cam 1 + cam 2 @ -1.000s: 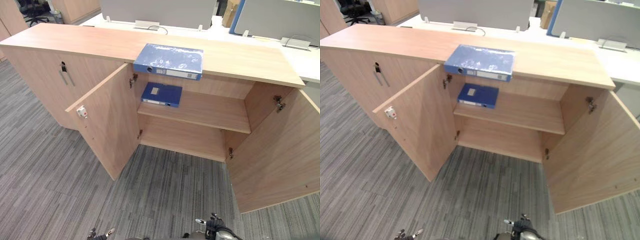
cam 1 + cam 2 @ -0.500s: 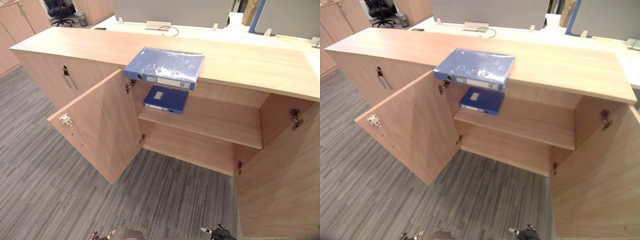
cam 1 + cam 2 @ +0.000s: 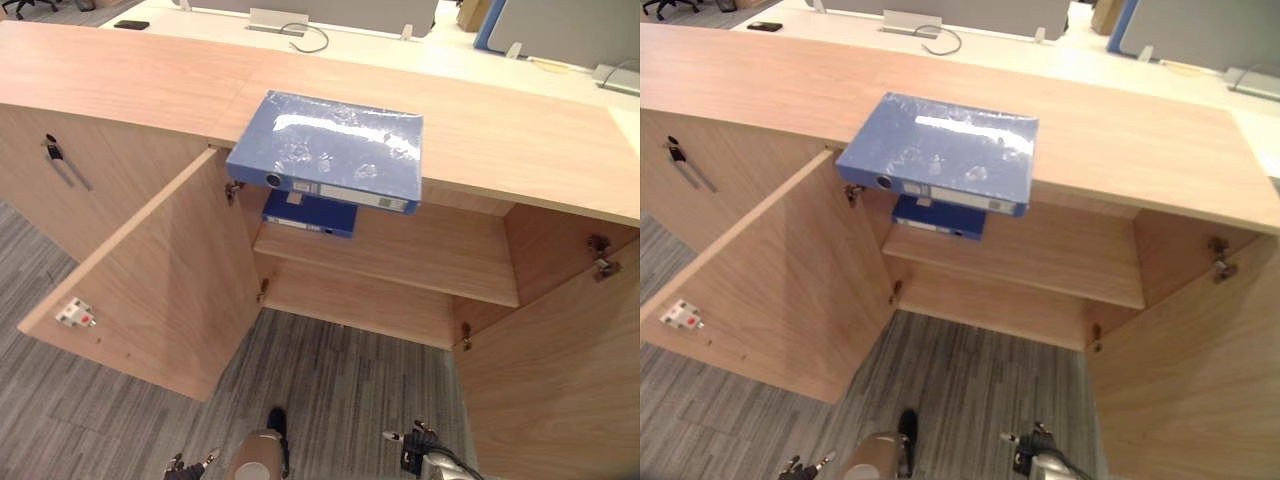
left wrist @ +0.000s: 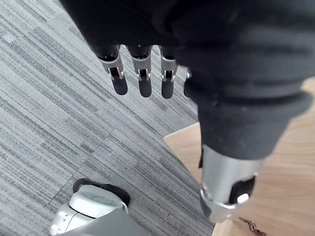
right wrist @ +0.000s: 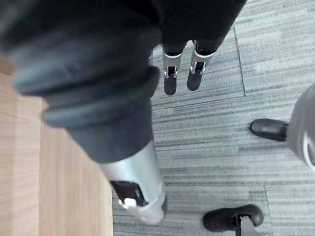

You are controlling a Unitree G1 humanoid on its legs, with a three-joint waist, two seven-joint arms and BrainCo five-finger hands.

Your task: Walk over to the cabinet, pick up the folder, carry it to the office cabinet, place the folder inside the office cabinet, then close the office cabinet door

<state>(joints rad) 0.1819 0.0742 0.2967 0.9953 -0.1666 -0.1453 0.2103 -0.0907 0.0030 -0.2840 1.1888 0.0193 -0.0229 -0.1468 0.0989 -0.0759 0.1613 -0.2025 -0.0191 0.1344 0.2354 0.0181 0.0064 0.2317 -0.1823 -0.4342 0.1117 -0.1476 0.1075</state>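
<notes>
a blue folder (image 3: 940, 148) lies flat on the cabinet top (image 3: 1140, 130), its spine facing out and overhanging the front edge above the open compartment. a second blue folder (image 3: 938, 217) lies on the inner shelf (image 3: 1050, 262), just below it. the left door (image 3: 780, 280) and right door (image 3: 1190, 360) stand wide open over grey carpet (image 3: 970, 385). the left hand (image 3: 805, 467) and right hand (image 3: 1032, 447) show at the near edge, well apart from the cabinet.
</notes>
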